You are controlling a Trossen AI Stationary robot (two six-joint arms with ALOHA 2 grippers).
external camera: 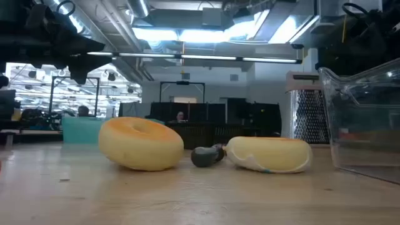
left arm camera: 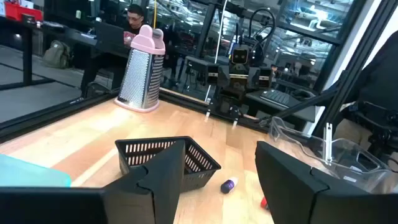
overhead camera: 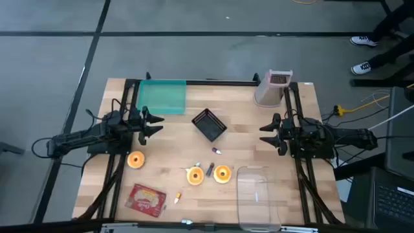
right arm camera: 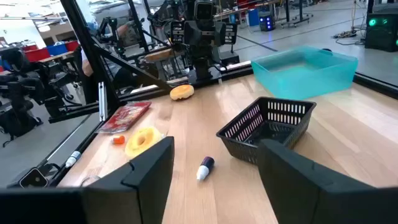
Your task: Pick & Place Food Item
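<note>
— From overhead, who's closer to the food? The left gripper hangs with its fingers spread and nothing between them, and one donut lies near it, just off toward the table's front edge.

— And the right gripper is spread and empty too. Two more donuts, side by side, lie off toward the front and the middle of the table from it, farther than the left gripper's lone one. Round things, so no long axis to line up on.

— Down at table height?

— Only the donut pair shows, flat on the wood, with a small dark marker between them.

— Left wrist camera?

— Its fingers stand apart; ahead of them sits the black basket, with the grater beyond. No donut in sight there.

— Right wrist?

— Fingers wide. One donut lies close ahead, the lone donut far off by the other arm, the teal bin well beyond the basket.

— I'd judge the left arm has the shortest reach.
</note>
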